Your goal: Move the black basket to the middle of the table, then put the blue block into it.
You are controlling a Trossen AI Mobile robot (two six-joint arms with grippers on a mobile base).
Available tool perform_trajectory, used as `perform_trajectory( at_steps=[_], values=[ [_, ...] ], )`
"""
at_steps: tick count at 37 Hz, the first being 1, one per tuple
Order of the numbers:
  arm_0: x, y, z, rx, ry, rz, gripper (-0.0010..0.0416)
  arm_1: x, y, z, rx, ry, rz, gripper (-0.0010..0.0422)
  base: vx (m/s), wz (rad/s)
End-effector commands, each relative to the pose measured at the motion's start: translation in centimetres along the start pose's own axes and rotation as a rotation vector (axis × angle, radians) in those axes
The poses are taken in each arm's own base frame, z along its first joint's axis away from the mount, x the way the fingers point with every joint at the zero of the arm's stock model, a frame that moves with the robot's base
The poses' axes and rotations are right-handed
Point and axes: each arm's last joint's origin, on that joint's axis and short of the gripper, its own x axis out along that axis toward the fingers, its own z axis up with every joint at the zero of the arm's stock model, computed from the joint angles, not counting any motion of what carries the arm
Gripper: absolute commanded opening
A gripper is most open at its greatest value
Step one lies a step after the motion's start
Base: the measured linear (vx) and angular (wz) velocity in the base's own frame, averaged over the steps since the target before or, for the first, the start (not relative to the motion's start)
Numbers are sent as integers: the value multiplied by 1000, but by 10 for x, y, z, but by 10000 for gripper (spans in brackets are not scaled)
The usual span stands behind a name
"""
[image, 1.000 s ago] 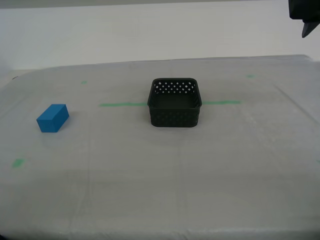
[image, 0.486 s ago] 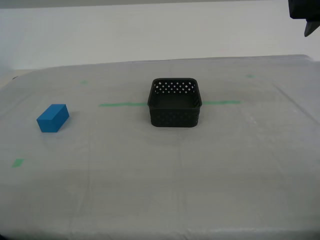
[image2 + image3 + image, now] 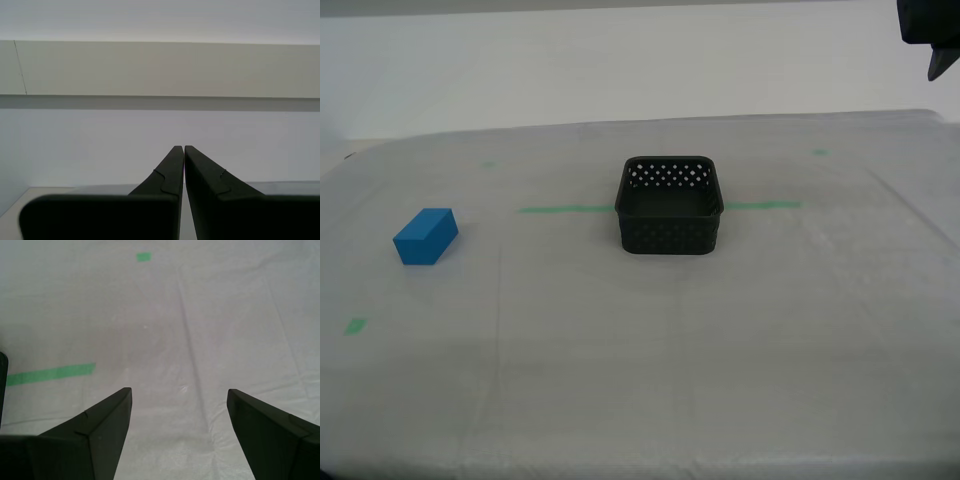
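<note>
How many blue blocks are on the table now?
1. The blue block lies on the table at the exterior view's left, apart from the black basket. The basket's inside looks empty, though its near wall hides part of the floor.

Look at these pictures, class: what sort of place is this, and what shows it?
Probably a robot test bench, not a home: a table under pale sheeting marked with green tape, a bare wall behind, and only a black basket and a blue block on it.

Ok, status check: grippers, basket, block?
My first gripper open, empty; my second gripper shut, empty. Black basket mid-table, blue block outside it. Nothing between them.
</note>
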Motion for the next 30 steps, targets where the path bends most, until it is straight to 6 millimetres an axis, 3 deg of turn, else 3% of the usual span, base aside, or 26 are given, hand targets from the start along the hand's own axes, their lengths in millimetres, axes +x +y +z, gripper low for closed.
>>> perform_trajectory(
  at_steps=[1, 12, 18, 30],
  values=[
    [0, 0, 0, -1, 1, 2, 226, 0, 0, 1, 1, -8, 1, 0, 0, 0],
    [0, 0, 0, -2, 1, 4, 65, 0, 0, 1, 1, -8, 1, 0, 0, 0],
    [0, 1, 0, -3, 2, 12, 0, 0, 0, 1, 1, -8, 0, 0, 0, 0],
    [0, 2, 0, -1, 7, 43, 5, 0, -1, 0, -107, 4, -44, 0, 0, 0]
  ],
)
